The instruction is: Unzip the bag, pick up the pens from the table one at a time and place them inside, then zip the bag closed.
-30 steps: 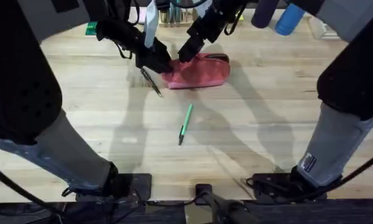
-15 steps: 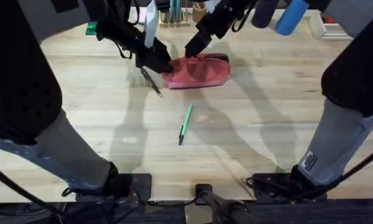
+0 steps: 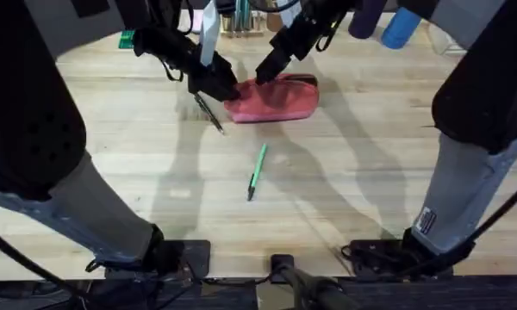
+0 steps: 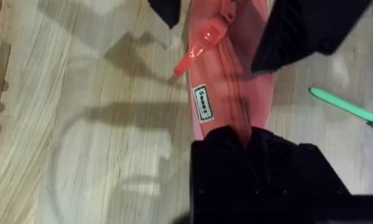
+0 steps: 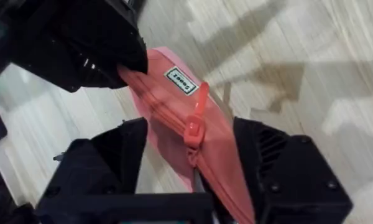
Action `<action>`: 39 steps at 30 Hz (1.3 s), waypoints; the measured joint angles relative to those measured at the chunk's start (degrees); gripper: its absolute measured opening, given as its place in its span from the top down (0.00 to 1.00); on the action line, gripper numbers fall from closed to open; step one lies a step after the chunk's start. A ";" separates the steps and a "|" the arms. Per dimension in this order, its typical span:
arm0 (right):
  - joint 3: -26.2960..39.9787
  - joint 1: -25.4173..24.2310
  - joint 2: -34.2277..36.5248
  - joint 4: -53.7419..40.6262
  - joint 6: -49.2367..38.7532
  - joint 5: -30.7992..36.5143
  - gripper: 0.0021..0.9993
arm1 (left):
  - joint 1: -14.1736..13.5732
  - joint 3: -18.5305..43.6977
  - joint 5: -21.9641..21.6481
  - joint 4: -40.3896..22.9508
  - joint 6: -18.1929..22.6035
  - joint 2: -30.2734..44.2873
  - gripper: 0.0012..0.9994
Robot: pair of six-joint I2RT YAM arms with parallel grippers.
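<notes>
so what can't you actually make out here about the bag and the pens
- Overhead: the bag has its left end covered by the left gripper.
- Overhead: the black pen is partly under that gripper; whether it touches the bag is unclear.
- Left wrist: the green pen is cut off by the edge.

I count one bag [image 3: 274,100] — salmon-pink, upper middle of the overhead frame; two pens on the table [image 3: 362,181] — a green pen [image 3: 257,170] at centre, a black pen [image 3: 210,114] just left of the bag; two grippers of mine, left gripper [image 3: 227,89] and right gripper [image 3: 263,74].
</notes>
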 joint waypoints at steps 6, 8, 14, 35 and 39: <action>0.00 0.00 0.00 -0.07 -0.10 -0.01 0.33 | 0.00 0.00 0.00 0.00 0.02 0.00 0.96; 0.00 0.00 0.00 -0.21 -0.18 -0.01 0.40 | 0.00 0.00 0.00 0.00 0.00 -0.02 0.96; 0.00 0.00 0.00 -0.53 -0.17 -0.01 0.53 | 0.00 0.00 0.01 0.00 0.01 -0.02 0.96; 0.00 -0.15 0.00 -1.25 -0.61 0.85 0.97 | 0.00 0.00 0.15 -0.17 0.02 -0.02 0.96; 0.00 -0.17 0.00 -1.31 -0.61 0.63 0.97 | 0.00 0.00 0.15 -0.20 0.01 -0.02 0.96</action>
